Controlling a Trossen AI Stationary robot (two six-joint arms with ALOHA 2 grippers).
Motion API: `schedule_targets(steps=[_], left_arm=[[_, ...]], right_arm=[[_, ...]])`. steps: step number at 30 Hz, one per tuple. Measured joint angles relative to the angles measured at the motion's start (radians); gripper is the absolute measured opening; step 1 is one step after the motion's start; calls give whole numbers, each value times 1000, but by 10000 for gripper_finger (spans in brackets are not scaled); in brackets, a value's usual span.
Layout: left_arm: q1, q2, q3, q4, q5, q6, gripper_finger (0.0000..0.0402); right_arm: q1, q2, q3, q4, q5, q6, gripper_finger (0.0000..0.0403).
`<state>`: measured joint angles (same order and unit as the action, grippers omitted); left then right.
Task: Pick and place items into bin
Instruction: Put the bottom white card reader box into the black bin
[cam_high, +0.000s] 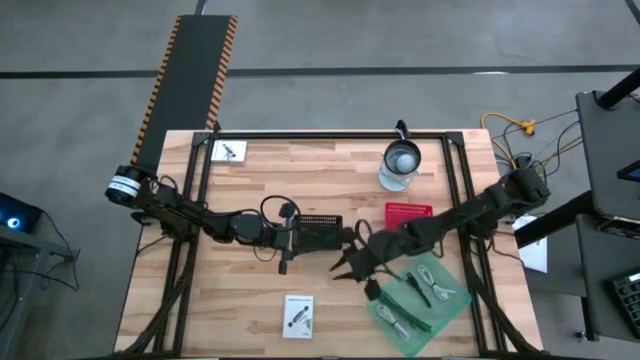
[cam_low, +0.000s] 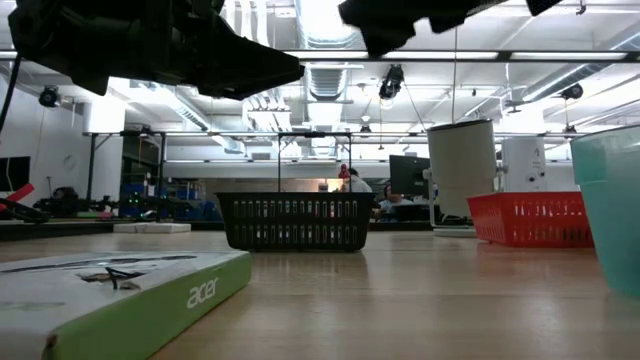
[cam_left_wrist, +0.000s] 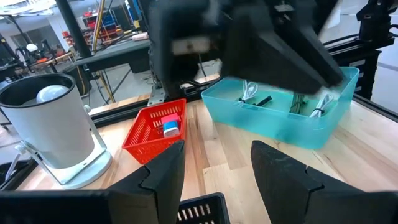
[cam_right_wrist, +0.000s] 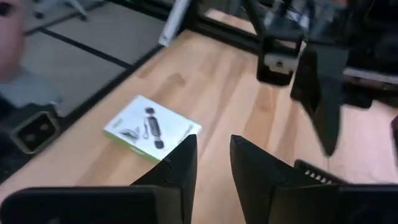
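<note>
My left gripper (cam_high: 352, 238) hangs open over the table's middle, above a small black basket (cam_high: 320, 221). My right gripper (cam_high: 345, 266) is open too, close beside it on the near side, above bare wood. Both are empty. The teal bin (cam_high: 455, 312) stands at the near right; coiled white cables (cam_left_wrist: 320, 107) and a dark stick (cam_left_wrist: 264, 100) lie inside. A small pink piece (cam_left_wrist: 170, 126) lies in the red basket (cam_high: 408, 212). A white printed box (cam_high: 298, 315) lies flat near the near edge, and a white card (cam_high: 230, 151) at the far left. I see a green strip in the teal bin.
A white cylindrical container (cam_high: 400, 166) stands at the far right, behind the red basket. In the low view the box (cam_low: 120, 285) lies close at the left and the bin (cam_low: 612, 210) at the right. Bare wood spreads across the table's left half. Black frame rails run along the table's edges.
</note>
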<state>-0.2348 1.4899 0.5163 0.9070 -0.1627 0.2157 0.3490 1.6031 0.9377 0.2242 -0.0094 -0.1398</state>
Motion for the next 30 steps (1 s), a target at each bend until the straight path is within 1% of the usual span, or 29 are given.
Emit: schedule_targets(steps=[2, 4, 7, 11, 15, 20, 25, 28, 30], left_arm=[[0, 0, 0, -6, 0, 0, 169], [0, 0, 0, -10, 0, 0, 169], [0, 0, 0, -11, 0, 1, 169], [0, 0, 0, -12, 0, 1, 169], [0, 0, 0, -45, 0, 1, 169], [0, 0, 0, -92, -1, 8, 169], [0, 0, 0, -88, -2, 11, 169], [0, 0, 0, -87, -3, 62, 169], [0, 0, 0, -88, -3, 107, 169]], right_arm=[[-24, -28, -8, -4, -69, -14, 87], [-35, -68, -15, -24, -108, -25, 86], [-40, -143, -33, -54, -114, -47, 81], [-40, -264, -105, -60, -113, -70, 73], [-40, -412, -227, -23, -75, -70, 66], [-40, -575, -414, 62, -69, -1, 64], [-39, -667, -584, 168, -66, 109, 65], [-38, -710, -659, 226, -65, 94, 63], [-38, -737, -698, 262, -38, 61, 63]])
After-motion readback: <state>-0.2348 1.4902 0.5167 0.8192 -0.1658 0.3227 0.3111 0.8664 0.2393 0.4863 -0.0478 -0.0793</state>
